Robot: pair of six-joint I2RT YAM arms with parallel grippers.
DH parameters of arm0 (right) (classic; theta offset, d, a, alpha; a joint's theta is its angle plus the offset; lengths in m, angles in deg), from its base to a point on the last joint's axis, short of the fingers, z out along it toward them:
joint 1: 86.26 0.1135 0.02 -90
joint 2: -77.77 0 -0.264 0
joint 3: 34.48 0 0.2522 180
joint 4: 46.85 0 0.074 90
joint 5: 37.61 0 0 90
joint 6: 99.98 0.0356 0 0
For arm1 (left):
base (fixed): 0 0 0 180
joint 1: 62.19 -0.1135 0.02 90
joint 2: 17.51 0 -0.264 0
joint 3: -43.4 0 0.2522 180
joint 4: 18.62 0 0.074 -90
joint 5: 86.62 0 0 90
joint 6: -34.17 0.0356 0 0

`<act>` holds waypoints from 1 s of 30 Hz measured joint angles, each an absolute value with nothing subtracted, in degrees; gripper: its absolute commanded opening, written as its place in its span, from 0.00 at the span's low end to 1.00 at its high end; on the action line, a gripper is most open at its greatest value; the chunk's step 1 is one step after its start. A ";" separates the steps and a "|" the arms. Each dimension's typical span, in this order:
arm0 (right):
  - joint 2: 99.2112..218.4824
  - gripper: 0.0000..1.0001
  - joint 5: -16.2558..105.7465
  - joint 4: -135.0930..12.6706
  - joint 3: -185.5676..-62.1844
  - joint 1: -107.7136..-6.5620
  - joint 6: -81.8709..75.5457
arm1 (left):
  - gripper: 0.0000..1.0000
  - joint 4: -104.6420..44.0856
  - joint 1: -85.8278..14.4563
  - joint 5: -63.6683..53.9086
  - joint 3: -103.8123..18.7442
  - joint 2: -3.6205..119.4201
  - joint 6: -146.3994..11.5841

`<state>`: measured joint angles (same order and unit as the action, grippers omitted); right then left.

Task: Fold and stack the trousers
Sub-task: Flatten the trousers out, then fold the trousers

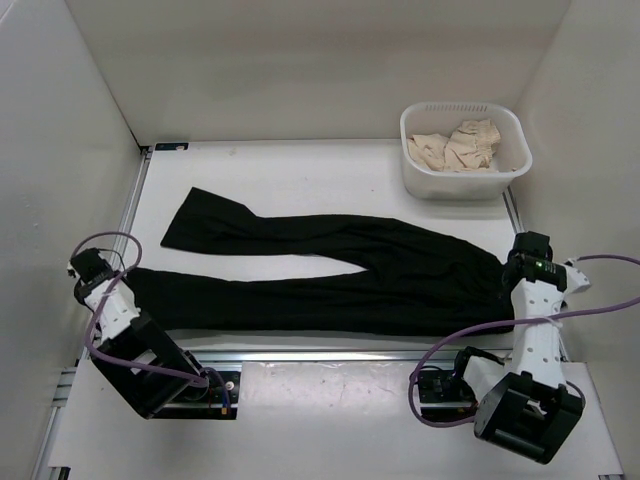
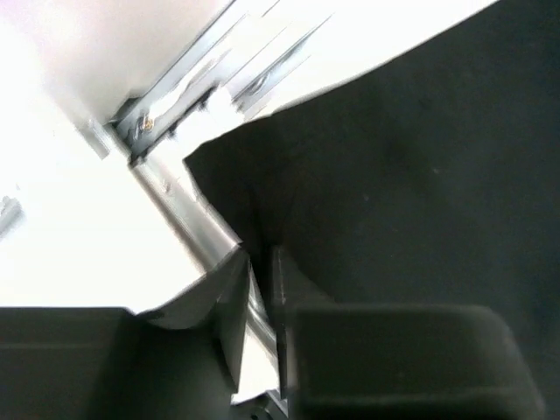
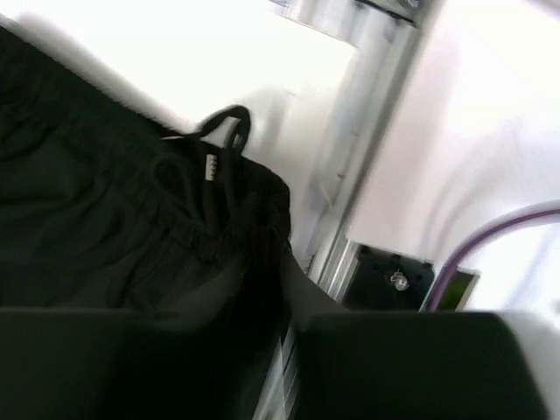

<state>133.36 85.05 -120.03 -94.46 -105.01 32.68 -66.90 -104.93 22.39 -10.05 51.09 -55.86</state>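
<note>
The black trousers (image 1: 330, 275) lie flat across the table, waist at the right and both legs running left. My left gripper (image 1: 126, 284) is at the hem of the near leg. In the left wrist view the gripper (image 2: 261, 255) is slightly open at the hem corner (image 2: 227, 188). My right gripper (image 1: 511, 272) is at the waistband's right end. In the right wrist view the gripper (image 3: 284, 255) is partly open at the gathered waistband (image 3: 254, 206), with the black drawstring loop (image 3: 223, 122) just beyond it.
A white basket (image 1: 415, 178) with beige cloth (image 1: 462, 146) in it stands at the back right. Metal rails (image 2: 175, 188) edge the table, and one runs beside the waistband (image 3: 350, 175). White walls close in on the left, right and back.
</note>
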 measured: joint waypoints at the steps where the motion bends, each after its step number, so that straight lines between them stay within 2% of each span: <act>1: 132.86 0.87 86.01 -120.65 -93.72 -105.01 33.59 | 0.44 -67.08 -105.06 23.26 -9.00 50.20 -55.82; 2: 132.53 0.94 87.17 -121.39 -93.30 -105.01 34.16 | 0.74 -67.45 -105.39 24.20 -8.10 50.02 -55.80; 3: 132.48 0.99 88.37 -122.35 -93.26 -105.01 34.88 | 0.77 -67.95 -105.76 25.05 -7.23 50.24 -55.53; 4: 132.44 0.99 89.66 -122.96 -93.30 -105.01 35.54 | 0.81 -68.50 -106.08 25.38 -6.59 50.59 -55.64; 8: 132.62 0.98 92.77 -124.69 -96.73 -104.99 36.00 | 0.82 -73.00 -106.59 25.23 -9.85 53.10 -55.75; 14: 137.03 0.90 86.08 -117.19 -106.11 -102.47 28.33 | 0.83 -81.61 -99.81 14.19 -41.28 63.00 -55.80; 16: 140.64 0.89 82.41 -114.66 -108.99 -101.62 26.56 | 0.85 -82.58 -94.57 11.28 -50.04 66.76 -55.90; 17: 142.87 0.85 80.70 -113.50 -110.37 -101.51 25.88 | 0.85 -83.21 -91.24 9.88 -53.52 68.95 -55.86; 23: 158.32 0.78 72.94 -108.54 -117.71 -101.51 25.44 | 0.88 -87.60 -75.81 3.68 -67.11 89.12 -55.80; 27: 167.70 0.78 70.43 -105.87 -120.58 -101.51 26.01 | 0.88 -89.55 -71.66 1.38 -76.01 103.07 -55.82; 30: 173.36 0.78 69.49 -104.43 -121.67 -101.51 26.64 | 0.89 -89.11 -70.35 1.93 -79.90 108.88 -55.82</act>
